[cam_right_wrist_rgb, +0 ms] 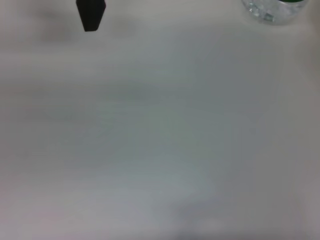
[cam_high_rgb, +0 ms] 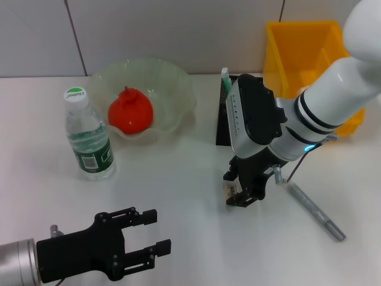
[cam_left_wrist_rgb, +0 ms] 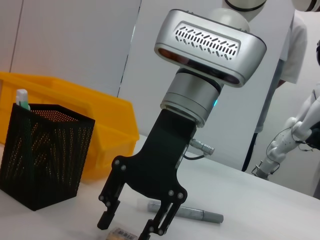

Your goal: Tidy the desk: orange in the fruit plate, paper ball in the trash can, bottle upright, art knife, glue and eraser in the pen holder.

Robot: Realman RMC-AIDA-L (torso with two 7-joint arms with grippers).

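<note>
The orange point(cam_high_rgb: 131, 111) lies in the glass fruit plate point(cam_high_rgb: 172, 89). The water bottle point(cam_high_rgb: 89, 140) stands upright at the left; its base shows in the right wrist view point(cam_right_wrist_rgb: 275, 9). The black mesh pen holder point(cam_high_rgb: 221, 119) holds a glue stick point(cam_high_rgb: 225, 74); both show in the left wrist view, the holder point(cam_left_wrist_rgb: 42, 150) and the glue stick point(cam_left_wrist_rgb: 22, 97). My right gripper point(cam_high_rgb: 238, 192) is open, low over the table, its fingers on either side of a small eraser point(cam_left_wrist_rgb: 122, 234). The grey art knife point(cam_high_rgb: 315, 211) lies on the table right of it. My left gripper point(cam_high_rgb: 149, 238) is open and empty at the front left. No paper ball is in view.
A yellow bin point(cam_high_rgb: 297, 59) stands at the back right behind the pen holder; it also shows in the left wrist view point(cam_left_wrist_rgb: 105, 125). A white wall runs along the table's far edge.
</note>
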